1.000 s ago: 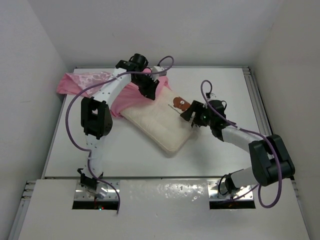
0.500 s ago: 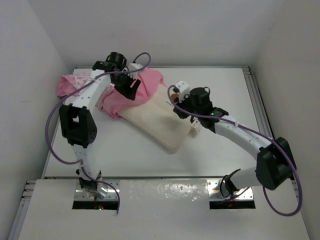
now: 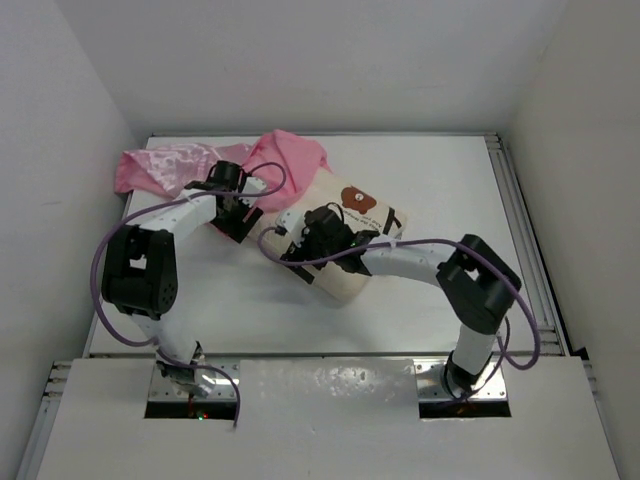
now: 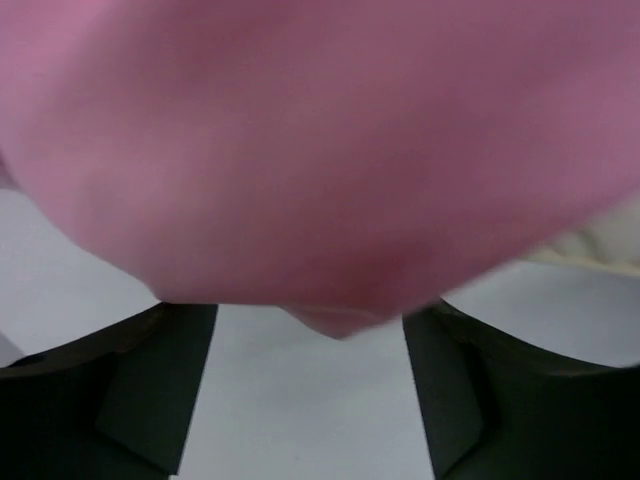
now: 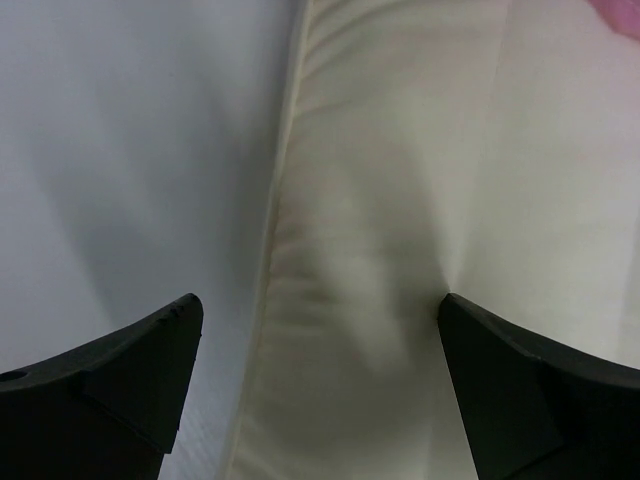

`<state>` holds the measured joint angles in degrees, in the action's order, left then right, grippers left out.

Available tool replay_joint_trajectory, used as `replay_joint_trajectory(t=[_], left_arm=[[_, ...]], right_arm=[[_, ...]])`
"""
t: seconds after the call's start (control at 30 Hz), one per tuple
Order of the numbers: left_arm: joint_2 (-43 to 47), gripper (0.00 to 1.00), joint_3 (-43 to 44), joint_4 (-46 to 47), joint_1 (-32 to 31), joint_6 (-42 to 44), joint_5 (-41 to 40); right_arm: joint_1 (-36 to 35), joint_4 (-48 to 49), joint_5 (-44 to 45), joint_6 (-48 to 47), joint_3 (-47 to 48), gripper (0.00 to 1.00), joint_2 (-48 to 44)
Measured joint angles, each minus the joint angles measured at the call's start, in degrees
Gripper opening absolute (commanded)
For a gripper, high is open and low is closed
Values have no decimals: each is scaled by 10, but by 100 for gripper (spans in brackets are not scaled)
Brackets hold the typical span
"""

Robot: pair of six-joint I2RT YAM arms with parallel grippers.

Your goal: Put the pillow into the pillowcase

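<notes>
The cream pillow [image 3: 352, 262] lies diagonally at the table's middle, its bear print [image 3: 358, 201] facing up. The pink pillowcase [image 3: 287, 162] is bunched behind it and over its far-left end, trailing to the left wall. My left gripper [image 3: 234, 214] is open at the pillowcase's near edge. In the left wrist view [image 4: 310, 395] pink fabric [image 4: 320, 150] hangs just beyond the spread fingers, with bare table between them. My right gripper [image 3: 298, 240] is open above the pillow's left end. In the right wrist view [image 5: 320, 375] its fingers straddle the pillow's edge [image 5: 400, 250].
White walls close in on the left, back and right. A metal rail [image 3: 520, 220] runs along the table's right edge. Bare white table [image 3: 230, 300] lies in front of the pillow. The purple cables loop over both arms.
My left gripper moved left and a little toward me, from the pillowcase's right end to its near edge. My right gripper swung left across the pillow to its left end. The bear print is uncovered again.
</notes>
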<state>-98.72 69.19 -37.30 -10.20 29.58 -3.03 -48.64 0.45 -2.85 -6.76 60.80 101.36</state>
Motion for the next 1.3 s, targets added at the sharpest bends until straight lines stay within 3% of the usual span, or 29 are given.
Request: replay_joint_trajectory(t=[0.03, 0.13, 0.17, 0.23, 0.27, 0.3, 0.33, 0.37, 0.53, 0.73, 0.9, 1.07, 1.23, 1.27, 1.3], left_arm=[[0, 65, -9, 24, 0, -2, -16], [0, 34, -22, 90, 0, -9, -39], [0, 17, -22, 106, 0, -10, -39], [0, 4, -22, 136, -1, -15, -33], [0, 0, -23, 148, -2, -15, -28], [0, 0, -26, 157, -2, -15, -23], [0, 0, -28, 162, -3, -14, -17], [0, 0, -30, 164, -3, -13, -12], [0, 0, -12, 114, -4, -7, 48], [0, 0, 119, -48, -36, 58, 184], [0, 0, 193, -142, -72, 116, 299], [0, 0, 225, -179, -86, 142, 374], [-1, 0, 209, -166, -85, 136, 398], [-2, 0, 200, -161, -85, 131, 400], [-3, 6, 195, -161, -85, 127, 403]], right_arm=[[-4, 4, 15, -2, 5, 99, 15], [-7, 18, 57, 0, 29, 98, 57], [-7, 23, 67, 1, 38, 96, 66], [-6, 38, 83, 2, 52, 71, 80], [-5, 49, 89, 1, 55, 49, 85], [-3, 59, 92, 1, 56, 14, 89], [1, 69, 93, 3, 56, 3, 92], [5, 79, 95, 12, 55, 0, 94], [41, 102, 55, 65, 55, 0, 94], [110, 141, 28, 201, 55, 0, 87], [153, 188, 66, 295, 56, 0, 62], [147, 223, 96, 342, 55, 0, 52], [117, 248, 85, 367, 41, 0, 52], [112, 254, 75, 370, 35, 3, 53], [110, 262, 63, 375, 27, 48, 54]])
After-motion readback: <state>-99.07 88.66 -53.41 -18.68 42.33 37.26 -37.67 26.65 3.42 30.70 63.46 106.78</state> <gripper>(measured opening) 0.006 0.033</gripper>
